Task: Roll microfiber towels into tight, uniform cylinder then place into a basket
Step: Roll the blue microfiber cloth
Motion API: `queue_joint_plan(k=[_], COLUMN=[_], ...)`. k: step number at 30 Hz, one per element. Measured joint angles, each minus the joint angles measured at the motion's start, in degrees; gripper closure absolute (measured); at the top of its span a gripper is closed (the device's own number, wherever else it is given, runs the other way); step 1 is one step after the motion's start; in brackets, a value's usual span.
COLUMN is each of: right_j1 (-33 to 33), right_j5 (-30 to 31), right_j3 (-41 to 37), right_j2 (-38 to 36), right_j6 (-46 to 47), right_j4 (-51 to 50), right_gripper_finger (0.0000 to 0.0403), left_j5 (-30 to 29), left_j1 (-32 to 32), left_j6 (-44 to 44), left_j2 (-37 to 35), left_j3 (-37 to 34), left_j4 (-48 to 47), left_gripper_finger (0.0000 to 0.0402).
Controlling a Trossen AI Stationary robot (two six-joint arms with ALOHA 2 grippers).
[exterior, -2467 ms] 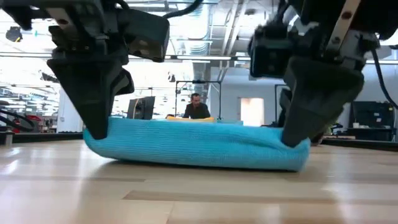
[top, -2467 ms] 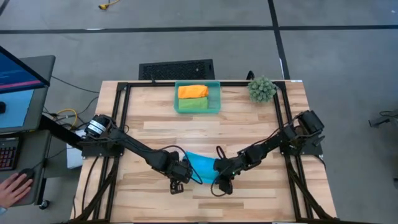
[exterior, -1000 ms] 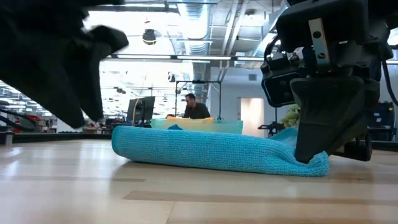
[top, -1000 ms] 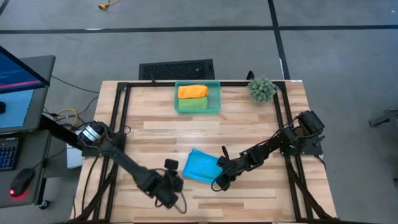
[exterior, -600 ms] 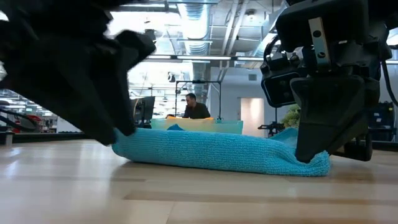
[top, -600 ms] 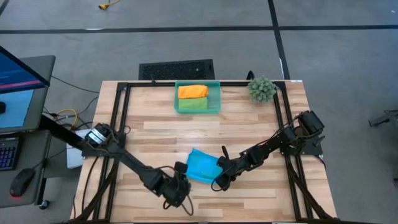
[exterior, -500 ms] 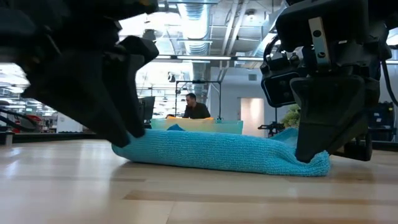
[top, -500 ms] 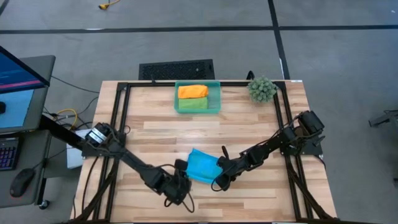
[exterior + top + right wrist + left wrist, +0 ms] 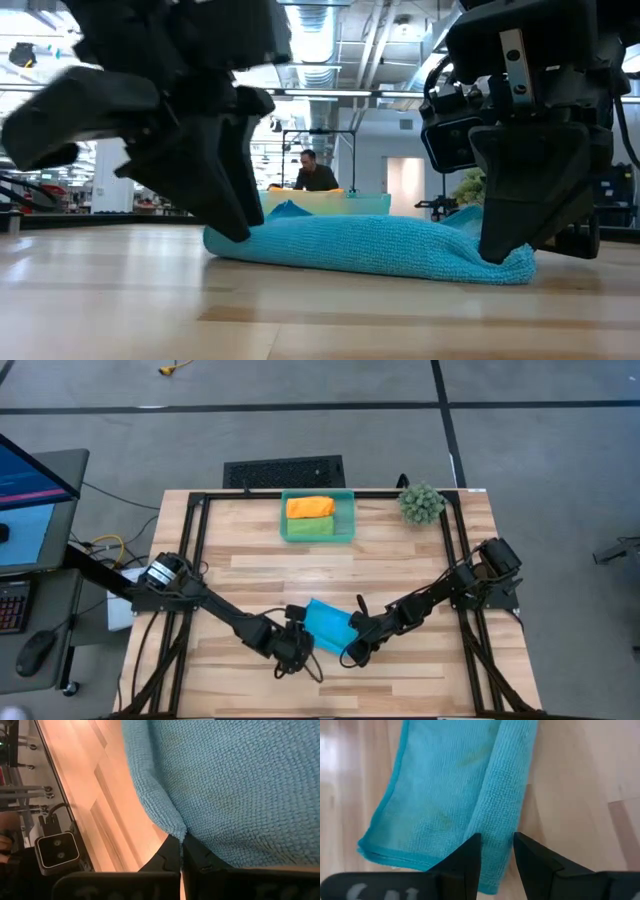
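The sky-blue microfiber towel [image 9: 327, 624] lies on the table near its front edge, partly rolled: a thick rolled edge [image 9: 504, 795] runs beside a flat part [image 9: 440, 785]. My left gripper [image 9: 298, 645] is open at the towel's left end, one finger on either side of the roll. My right gripper [image 9: 349, 653] is shut on the towel's right end. The teal basket [image 9: 348, 518] at the far edge holds an orange towel [image 9: 309, 507] and a green towel [image 9: 311, 528]. My left gripper [image 9: 497, 857] straddles the rolled edge's left end [image 9: 496, 847] with open fingers, slanting down from the table's left. The finger [image 9: 235, 228] meets the towel's left end, which rests on the table. My right gripper [image 9: 181, 855] pinches the towel's edge at a corner [image 9: 181, 834] between its two fingertips, slanting down from the right. That end [image 9: 515, 268] stays down on the table under the fingers [image 9: 503, 245].
A spiky green plant ball [image 9: 421, 503] stands at the far right corner. A black frame [image 9: 195, 530] runs round the table. Bare wood lies between the towel and the basket. A desk with a screen [image 9: 30, 480] stands left of the table; a person shows far behind.
My left gripper has come from the table's near left toward the towel and sunk, its fingers now around the roll's left end. The towel's left end has been pushed a little toward the right, while the right end stays pinned under my still right gripper.
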Motion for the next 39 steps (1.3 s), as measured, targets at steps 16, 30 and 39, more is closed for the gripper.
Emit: queue_joint_plan(k=[16, 30, 39], right_j1=[1.0, 3.1, 5.7], right_j5=[0.6, 8.1, 16.4], right_j3=[0.0, 0.0, 0.0], right_j2=[0.0, -9.3, -16.9], right_j6=[-0.2, -10.0, -10.1], right_j4=[0.0, -2.7, -16.0], right_gripper_finger=[0.0359, 0.0356, 0.0356], left_j5=[13.2, 15.1, 15.2], left_j1=[5.3, 5.3, 5.3], left_j6=[0.6, -0.8, -2.4], left_j2=[-0.5, -0.3, -0.2], left_j3=[-5.6, -5.9, -5.9], left_j4=[5.2, 5.2, 5.3], left_gripper_finger=[0.0292, 0.0292, 0.0292])
